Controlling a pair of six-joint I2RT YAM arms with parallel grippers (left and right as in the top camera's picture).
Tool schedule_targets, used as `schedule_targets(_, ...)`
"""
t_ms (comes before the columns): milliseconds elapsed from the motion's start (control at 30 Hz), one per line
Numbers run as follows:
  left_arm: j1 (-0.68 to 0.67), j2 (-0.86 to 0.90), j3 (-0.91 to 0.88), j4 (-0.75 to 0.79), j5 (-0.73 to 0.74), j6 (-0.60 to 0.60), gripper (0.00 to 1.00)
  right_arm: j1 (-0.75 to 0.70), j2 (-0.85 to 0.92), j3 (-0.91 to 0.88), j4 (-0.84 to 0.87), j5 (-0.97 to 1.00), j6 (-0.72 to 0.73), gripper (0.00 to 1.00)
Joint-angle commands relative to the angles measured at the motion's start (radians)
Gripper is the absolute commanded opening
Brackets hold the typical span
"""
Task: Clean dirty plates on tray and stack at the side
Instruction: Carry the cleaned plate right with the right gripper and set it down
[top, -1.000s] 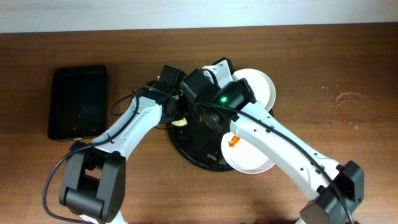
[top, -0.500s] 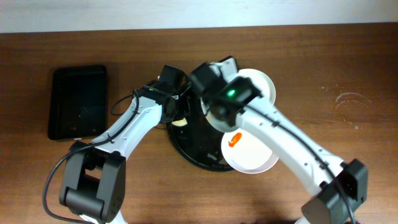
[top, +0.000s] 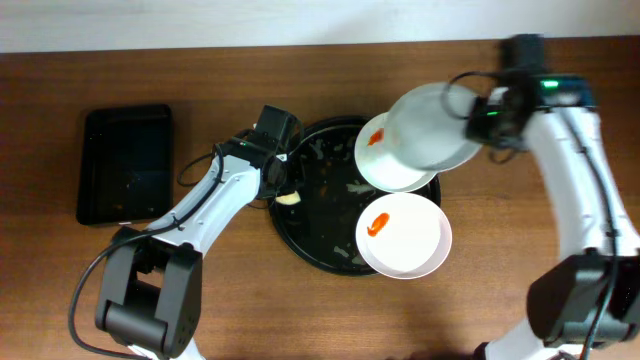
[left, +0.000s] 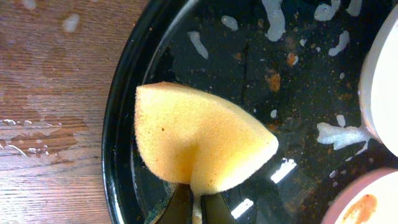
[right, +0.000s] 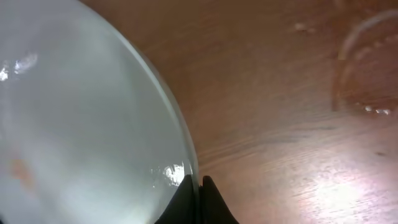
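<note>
Honestly, my right tool (right: 199, 198) is pinched shut on only the thin rim of the lifted plate (top: 430, 125), upper right of centre. It looks white, shallow and glossy. If it is wet, it could slip and crash onto the smeared plate (top: 383, 172) beneath, on the tray (top: 305, 240). My left tool (left: 191, 210) is closed on the sponge (left: 199, 137) at the tray's left edge.
</note>
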Motion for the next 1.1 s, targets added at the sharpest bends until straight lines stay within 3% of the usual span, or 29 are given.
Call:
schedule_targets(0,0.004,-0.031,0.016,-0.001,0.015,0.017,0.01,-0.169,-0.013,0.021,0.015,-0.157,0.058,0.04)
schedule_targets(333,0.004,-0.031,0.016,-0.001,0.015,0.017,0.01,-0.569,0.092,0.018,0.106,-0.157,0.079,0.04)
schedule_targets(767,0.004,-0.031,0.016,0.0,0.015,0.017,0.01,-0.656,0.266,0.018,0.269,-0.146,0.071,0.05)
schedule_targets(867,0.003,-0.031,0.016,0.0,0.015,0.017,0.01,-0.656,0.276,0.018,0.252,-0.145,0.07,0.21)
schedule_targets(967,0.003,-0.031,0.016,0.0,0.015,0.017,0.01,-0.656,0.267,0.018,0.226,-0.146,0.067,0.46)
schedule_targets(1067,0.003,-0.031,0.018,0.003,0.05,0.053,0.01,-0.65,0.225,0.018,0.203,-0.193,0.019,0.49)
